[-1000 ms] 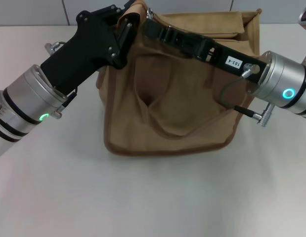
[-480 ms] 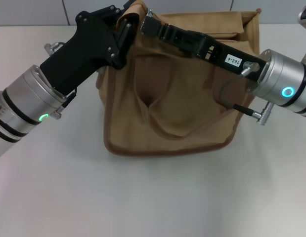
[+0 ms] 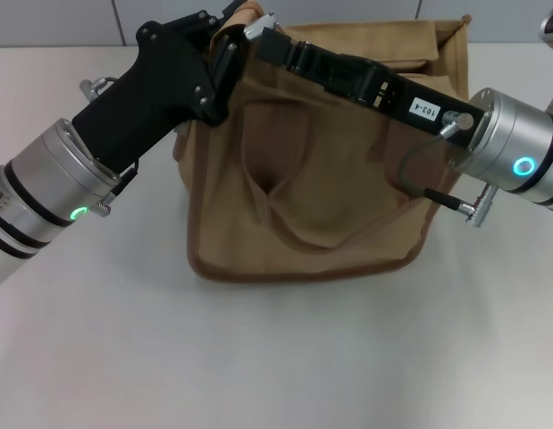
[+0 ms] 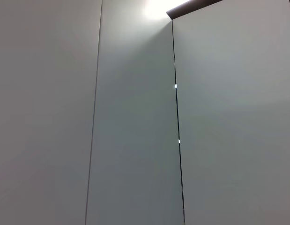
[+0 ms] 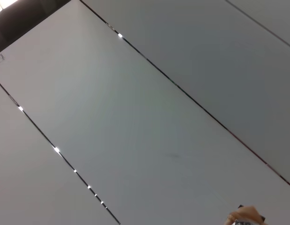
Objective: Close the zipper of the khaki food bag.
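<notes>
- On the left, our black left gripper (image 3: 230, 40) is clenched on the far-left top corner of the boxy tan canvas khaki food bag (image 3: 312, 179).
- The bag stands mid-scene on the white table (image 3: 258, 357).
- From the right, our black right gripper (image 3: 263, 34) reaches across the bag's top to that corner; its grip we cannot tell.

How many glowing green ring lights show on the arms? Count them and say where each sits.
2. One green ring sits on the left arm's silver wrist, left of the khaki food bag; the other on the right arm's wrist, at the bag's right edge.
</notes>
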You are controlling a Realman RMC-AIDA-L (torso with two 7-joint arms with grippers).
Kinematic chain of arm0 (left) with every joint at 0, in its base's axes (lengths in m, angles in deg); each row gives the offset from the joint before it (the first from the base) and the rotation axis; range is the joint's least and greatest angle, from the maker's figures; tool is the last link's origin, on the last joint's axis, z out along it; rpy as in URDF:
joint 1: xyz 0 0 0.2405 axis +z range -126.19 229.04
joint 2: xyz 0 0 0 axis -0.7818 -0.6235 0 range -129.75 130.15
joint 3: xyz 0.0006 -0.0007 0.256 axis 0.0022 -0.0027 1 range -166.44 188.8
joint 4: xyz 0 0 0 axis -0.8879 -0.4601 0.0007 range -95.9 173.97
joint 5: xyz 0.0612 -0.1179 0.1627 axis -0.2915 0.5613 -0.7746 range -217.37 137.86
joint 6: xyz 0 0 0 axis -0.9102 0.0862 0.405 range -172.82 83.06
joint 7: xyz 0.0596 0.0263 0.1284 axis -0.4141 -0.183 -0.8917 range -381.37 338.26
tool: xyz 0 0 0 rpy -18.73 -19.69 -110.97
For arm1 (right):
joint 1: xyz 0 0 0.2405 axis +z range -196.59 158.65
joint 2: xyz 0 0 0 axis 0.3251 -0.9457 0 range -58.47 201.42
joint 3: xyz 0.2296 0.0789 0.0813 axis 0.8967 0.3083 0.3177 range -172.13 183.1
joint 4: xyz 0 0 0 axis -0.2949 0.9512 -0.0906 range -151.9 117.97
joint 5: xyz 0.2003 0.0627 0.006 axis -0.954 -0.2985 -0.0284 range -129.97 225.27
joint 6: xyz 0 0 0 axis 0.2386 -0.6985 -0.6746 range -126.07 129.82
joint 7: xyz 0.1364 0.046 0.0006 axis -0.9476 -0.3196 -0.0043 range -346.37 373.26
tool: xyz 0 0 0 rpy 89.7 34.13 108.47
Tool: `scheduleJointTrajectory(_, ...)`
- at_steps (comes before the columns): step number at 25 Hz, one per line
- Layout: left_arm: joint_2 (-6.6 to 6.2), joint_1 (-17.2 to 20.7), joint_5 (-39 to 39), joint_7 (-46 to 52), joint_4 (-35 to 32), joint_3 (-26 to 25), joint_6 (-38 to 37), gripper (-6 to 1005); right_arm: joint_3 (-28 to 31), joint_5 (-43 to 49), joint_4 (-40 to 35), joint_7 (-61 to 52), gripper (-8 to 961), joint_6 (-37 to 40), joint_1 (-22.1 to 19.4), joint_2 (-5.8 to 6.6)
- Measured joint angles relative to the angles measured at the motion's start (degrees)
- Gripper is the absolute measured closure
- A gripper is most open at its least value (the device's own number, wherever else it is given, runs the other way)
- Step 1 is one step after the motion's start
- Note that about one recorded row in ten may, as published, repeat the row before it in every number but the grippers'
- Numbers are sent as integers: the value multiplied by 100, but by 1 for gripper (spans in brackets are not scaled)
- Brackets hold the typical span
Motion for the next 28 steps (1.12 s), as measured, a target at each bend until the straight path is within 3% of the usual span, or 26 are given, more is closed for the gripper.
scheduleJointTrajectory(4,0,7,-1,0,0,-1,2,961,36,0,5,106,620,-36,-11,0)
scheduleJointTrajectory(21,1,-9,-12,-7,3,1,-85,958,42,-77,61,145,404,-73,-52,0)
scheduleJointTrajectory(28,-1,-44,-10,-15,10,-1,-59,956,40,-81,68,135,381,-57,-34,0)
